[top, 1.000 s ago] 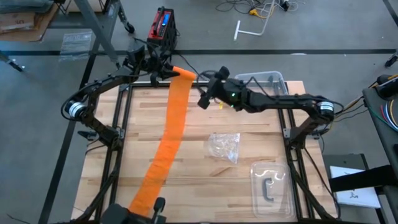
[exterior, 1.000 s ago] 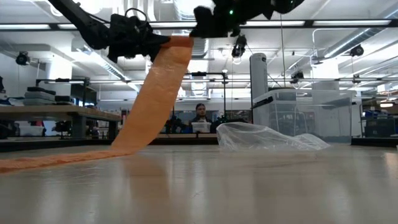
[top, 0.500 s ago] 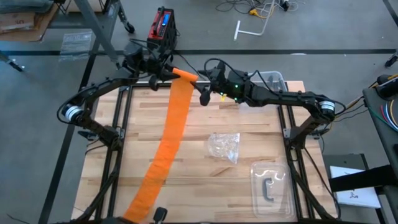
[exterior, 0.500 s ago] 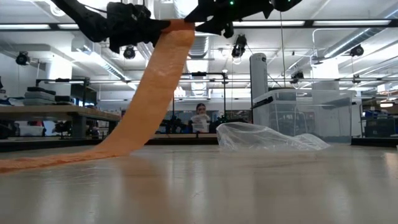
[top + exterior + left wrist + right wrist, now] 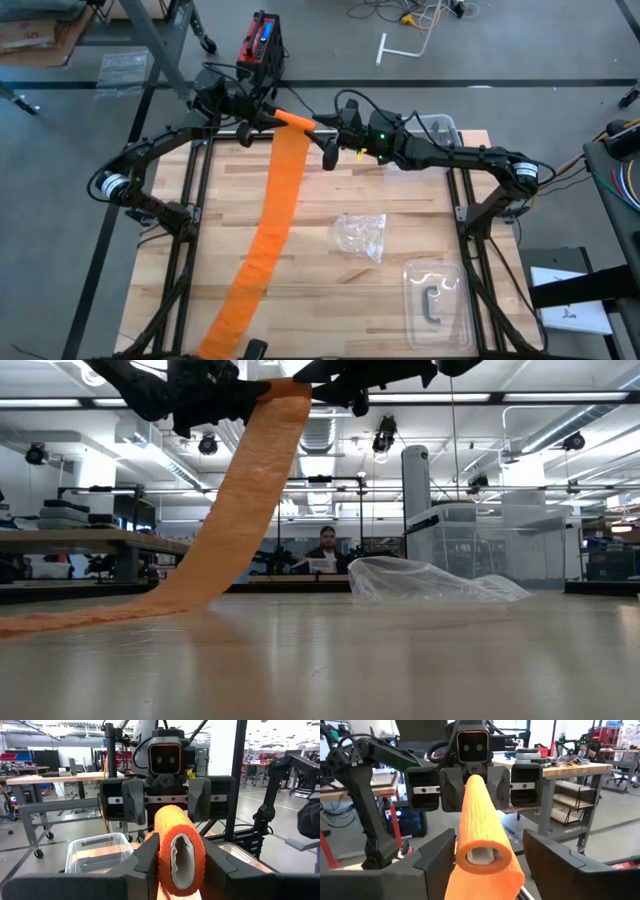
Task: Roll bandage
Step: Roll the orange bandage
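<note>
Orange fabric runs the length of the table in the high view: the bandage (image 5: 275, 205) trails from the near edge up to a small roll held above the far edge. If that slack strip twists or snags, the next winding will likely go on crooked.

Low view: the strip climbs steeply to the roll; a jerk could pull it free.

Left wrist view: the left gripper (image 5: 175, 862) is nearly closed, fingers pinching the roll's end.

Right wrist view: the right gripper (image 5: 487, 857) stands partly open, fingers either side of the roll, apparently clear; closing off-centre could knock it loose.
</note>
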`<action>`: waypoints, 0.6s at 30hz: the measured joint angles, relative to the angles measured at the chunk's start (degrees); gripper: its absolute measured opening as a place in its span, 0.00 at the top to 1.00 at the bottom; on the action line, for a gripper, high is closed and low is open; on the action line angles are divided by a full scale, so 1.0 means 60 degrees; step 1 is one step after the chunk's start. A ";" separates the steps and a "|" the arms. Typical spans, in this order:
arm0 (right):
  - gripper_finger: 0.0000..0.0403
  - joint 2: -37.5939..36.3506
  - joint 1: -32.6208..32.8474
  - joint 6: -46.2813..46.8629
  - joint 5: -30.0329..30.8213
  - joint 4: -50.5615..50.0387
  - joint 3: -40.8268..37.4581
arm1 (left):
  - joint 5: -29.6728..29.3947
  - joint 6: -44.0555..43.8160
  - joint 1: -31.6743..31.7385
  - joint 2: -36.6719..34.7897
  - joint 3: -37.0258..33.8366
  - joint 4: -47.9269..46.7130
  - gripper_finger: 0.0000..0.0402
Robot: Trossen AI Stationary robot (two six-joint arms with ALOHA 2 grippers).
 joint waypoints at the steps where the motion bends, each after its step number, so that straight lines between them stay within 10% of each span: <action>1: 0.47 0.0000 0.0000 0.0076 0.0000 -0.0003 0.0000 | -0.0035 0.0000 -0.0015 0.0000 0.0000 0.0036 0.76; 18: 0.59 0.0000 0.0000 0.0153 -0.0265 -0.0038 0.0007 | -0.0287 0.0000 -0.0229 0.0000 -0.0003 0.0131 0.76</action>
